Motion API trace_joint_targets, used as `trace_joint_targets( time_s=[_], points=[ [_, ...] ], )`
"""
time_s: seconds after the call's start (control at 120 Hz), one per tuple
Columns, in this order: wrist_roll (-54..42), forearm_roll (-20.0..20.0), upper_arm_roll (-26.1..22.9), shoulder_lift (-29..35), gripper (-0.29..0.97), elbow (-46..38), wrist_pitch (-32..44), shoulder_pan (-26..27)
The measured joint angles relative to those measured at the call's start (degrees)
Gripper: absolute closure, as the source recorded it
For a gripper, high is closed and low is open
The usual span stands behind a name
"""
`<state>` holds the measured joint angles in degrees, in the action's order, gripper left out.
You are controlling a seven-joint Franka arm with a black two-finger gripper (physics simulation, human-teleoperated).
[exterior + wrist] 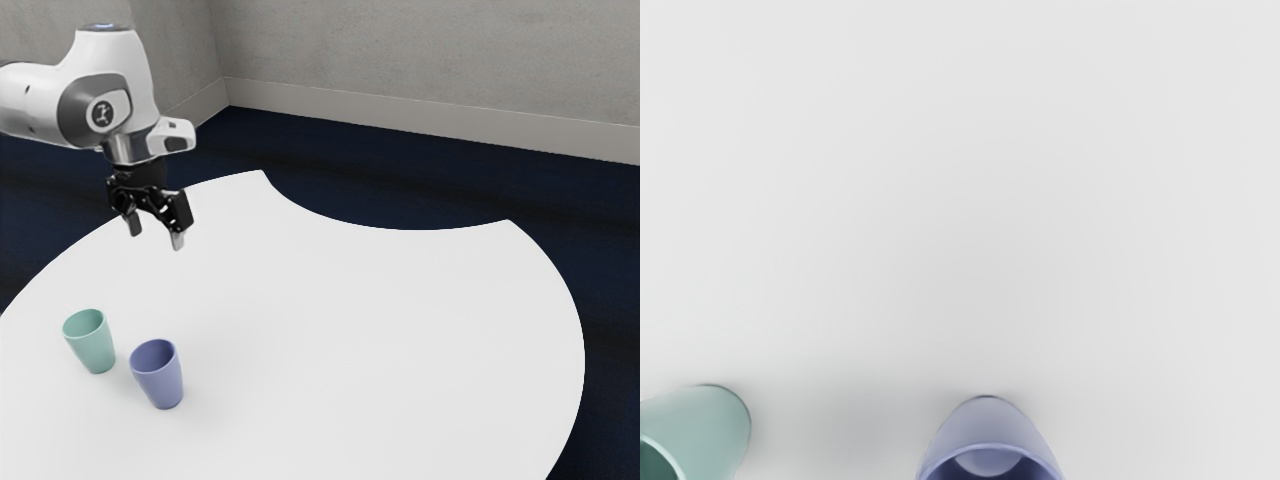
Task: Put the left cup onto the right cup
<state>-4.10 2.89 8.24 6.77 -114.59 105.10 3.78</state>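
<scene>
Blue cup (157, 373) stands beside green cup (88, 340); end effector (156, 238) hovers, spread.

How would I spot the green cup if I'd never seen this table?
On the big white table, look toward the exterior view's lower left, where two cups stand upright, apart. The green cup is the pale mint one, on the exterior view's left of the blue cup.

Exterior camera high beside the table (400, 320), wrist camera straight down; shared: green cup (88, 340), blue cup (158, 373).
</scene>
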Motion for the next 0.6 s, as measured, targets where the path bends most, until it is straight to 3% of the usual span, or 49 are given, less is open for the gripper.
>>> trace_joint_targets(
  time_s=[0.6],
  points=[
    [-0.02,1.65,3.82,6.07,0.0,-8.63,3.11,-0.97]
  ],
)
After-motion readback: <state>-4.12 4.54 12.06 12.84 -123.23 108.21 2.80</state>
